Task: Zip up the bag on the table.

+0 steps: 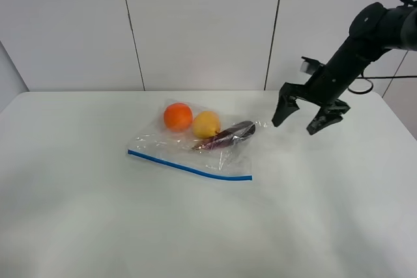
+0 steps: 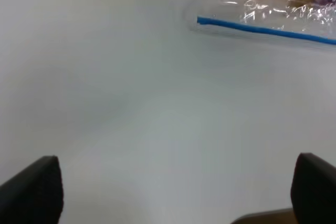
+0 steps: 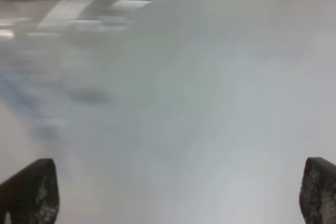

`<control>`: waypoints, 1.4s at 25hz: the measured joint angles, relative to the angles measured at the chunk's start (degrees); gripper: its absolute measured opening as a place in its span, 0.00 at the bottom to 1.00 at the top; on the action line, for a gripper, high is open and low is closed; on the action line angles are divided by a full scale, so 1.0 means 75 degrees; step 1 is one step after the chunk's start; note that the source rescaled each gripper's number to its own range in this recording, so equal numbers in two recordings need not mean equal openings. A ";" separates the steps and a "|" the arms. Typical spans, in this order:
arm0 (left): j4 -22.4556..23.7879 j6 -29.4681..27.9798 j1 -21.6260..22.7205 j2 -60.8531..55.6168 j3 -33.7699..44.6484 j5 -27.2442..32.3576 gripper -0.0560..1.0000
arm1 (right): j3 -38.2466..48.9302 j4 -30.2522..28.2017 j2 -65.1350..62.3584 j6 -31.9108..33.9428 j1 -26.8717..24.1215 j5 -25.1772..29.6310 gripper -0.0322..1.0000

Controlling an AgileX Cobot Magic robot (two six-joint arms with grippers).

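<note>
Right now the bag (image 1: 195, 142) lies flat near the middle of the table (image 1: 78, 226), its blue zip strip (image 1: 189, 169) along the near edge, running from left to right and slightly nearer at the right end. Inside sit an orange fruit (image 1: 177, 116), a yellow one (image 1: 206, 124) and a dark purple piece (image 1: 229, 136), all toward the far side, away from the strip. The right gripper (image 1: 305, 116) hangs above the table just right of the bag's far right corner, jaws spread wide and empty. The left gripper (image 2: 173, 192) is out of the high view; its wrist view shows both fingers wide apart over bare table, the strip's left end ahead of it. Whether the strip is fully sealed cannot be told. To zip well, I would pin one end of the strip with one gripper, pinch with the other there and slide along its length, keeping pressure even so the crinkly plastic does not bunch.
</note>
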 joint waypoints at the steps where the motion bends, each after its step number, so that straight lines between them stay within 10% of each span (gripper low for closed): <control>1: 0.0000 -0.0001 0.0000 0.0000 0.0000 0.0000 1.00 | -0.0085 -0.0494 -0.0006 0.0178 0.0000 0.0000 0.99; 4: 0.0000 -0.0001 0.0000 0.0000 0.0000 0.0000 1.00 | -0.0153 -0.1738 -0.0006 0.0509 -0.0029 0.0000 0.99; 12: 0.0000 -0.0001 0.0000 0.0000 0.0000 0.0000 1.00 | 0.0297 -0.2010 -0.0567 0.0674 -0.0495 -0.0033 0.99; 35: 0.0000 -0.0008 0.0000 0.0000 0.0000 0.0000 1.00 | 0.7789 -0.1801 -0.8670 0.0698 -0.0553 -0.0936 0.99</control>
